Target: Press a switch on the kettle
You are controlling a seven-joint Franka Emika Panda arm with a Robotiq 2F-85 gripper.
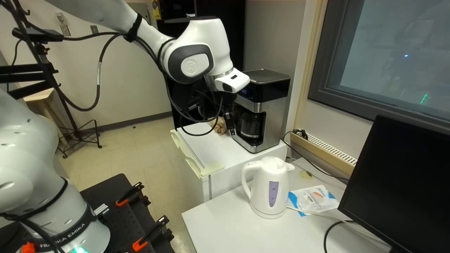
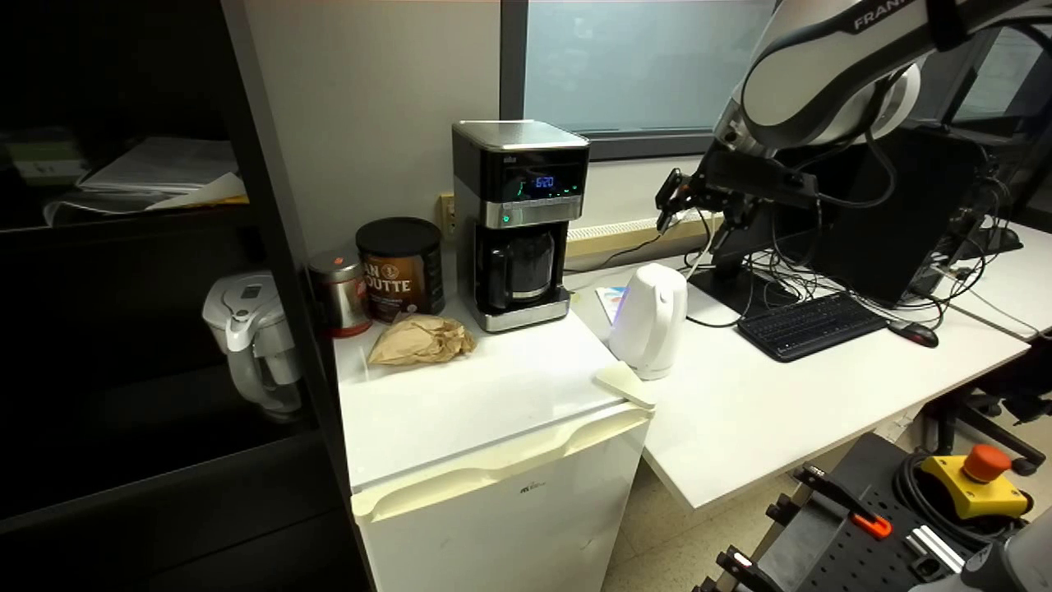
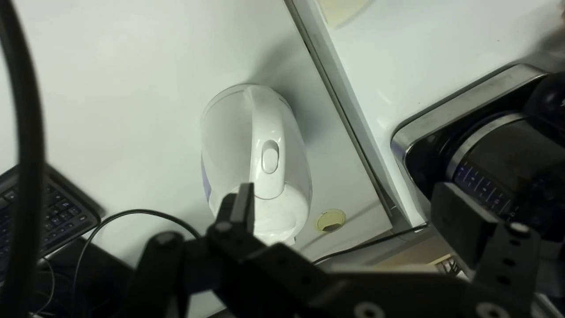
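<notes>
The white kettle [image 1: 269, 196] stands upright on the white desk beside the fridge. It also shows in an exterior view [image 2: 645, 325] and in the wrist view [image 3: 227, 132]. Its oval switch [image 3: 270, 158] sits on top of the loop handle, near the lid, in the wrist view. My gripper [image 3: 346, 194] is open wide with nothing between its fingers. One finger overlaps the kettle's lid in the wrist view, and the other overlaps the coffee machine. In an exterior view the gripper [image 2: 692, 230] hangs in the air, higher than the kettle and apart from it.
The black and steel coffee machine [image 2: 526, 222] stands on the white fridge [image 2: 493, 411] with a paper bag [image 2: 421, 339] nearby. A monitor [image 1: 404, 182], a keyboard [image 2: 809, 325], cables and a white-blue packet [image 1: 313, 198] are on the desk.
</notes>
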